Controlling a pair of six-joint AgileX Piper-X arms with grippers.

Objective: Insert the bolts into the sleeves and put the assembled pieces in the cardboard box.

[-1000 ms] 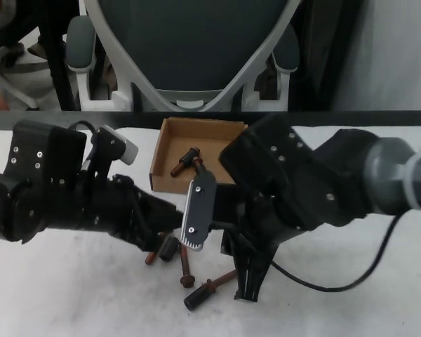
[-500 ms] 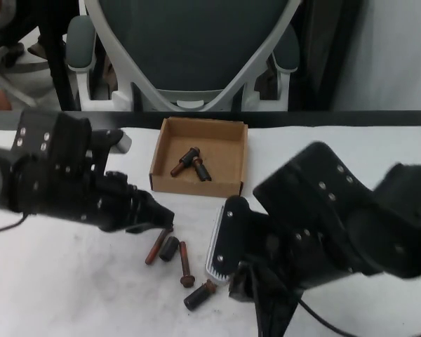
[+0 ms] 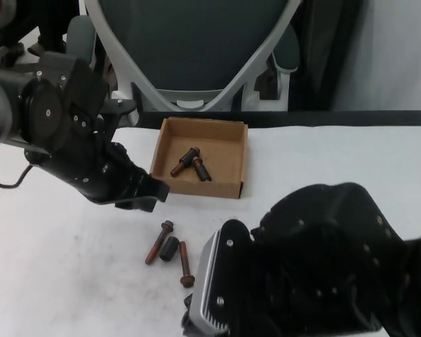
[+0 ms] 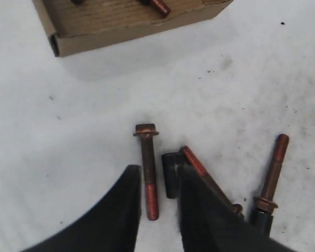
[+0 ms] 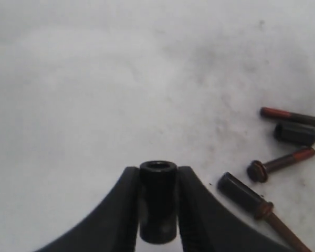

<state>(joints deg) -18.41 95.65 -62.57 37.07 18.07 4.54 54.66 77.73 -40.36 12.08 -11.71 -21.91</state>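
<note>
**Container.** The cardboard box stands open-topped on the white bench. It holds two items, an assembled piece and a second assembled piece. Each is a reddish bolt with a dark sleeve on it. They lie close together near the middle of the box floor.

**Left pincer**. The fingers are parted by a narrow gap and hold nothing. The pincer hangs over the loose parts.
- A loose bolt lies on the bench in line with the gap. Its threaded end is between the fingertips and its head points away from them, toward the box.
- A loose sleeve lies just beside one fingertip.
- A second bolt lies just beside that sleeve, and its shaft runs under the same finger.
- A third bolt lies farther out on that side, with another sleeve at its head. Whether these two are joined cannot be told.
- The box stands ahead of the fingertips, well apart from them.

**Right pincer**. It is closed on a black sleeve, gripped by its sides, with the open bore showing beyond the fingertips. The loose bolts and sleeves lie off to one side of this pincer, apart from it.
</note>
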